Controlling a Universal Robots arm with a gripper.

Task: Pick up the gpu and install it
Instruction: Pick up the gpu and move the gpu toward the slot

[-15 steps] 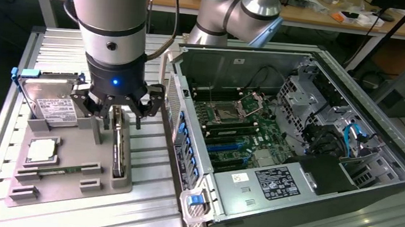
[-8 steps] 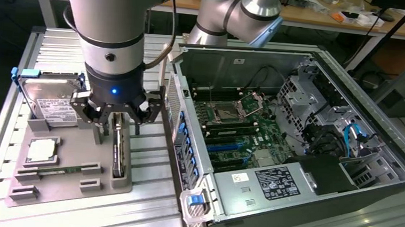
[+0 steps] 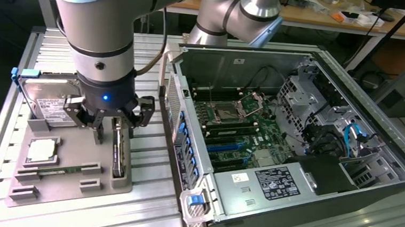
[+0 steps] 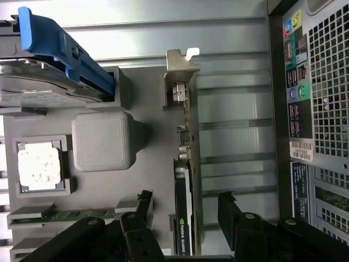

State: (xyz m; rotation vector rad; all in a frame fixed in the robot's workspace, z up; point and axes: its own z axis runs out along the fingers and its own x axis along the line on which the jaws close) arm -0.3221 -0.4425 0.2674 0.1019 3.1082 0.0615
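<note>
The gpu [image 3: 119, 151] stands edgewise in the tray [image 3: 65, 185] — computer case [image 3: 369, 181] just beside.

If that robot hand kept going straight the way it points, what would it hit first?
Most likely the black graphics card with a silver end bracket, standing on edge in the grey tray; the open hand hangs directly over it, straddling its edge.

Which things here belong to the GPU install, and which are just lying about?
Job: gpu, on edge in the tray; open gripper straddling it; open computer case.
Lying about: hard drive, CPU, RAM stick.
</note>
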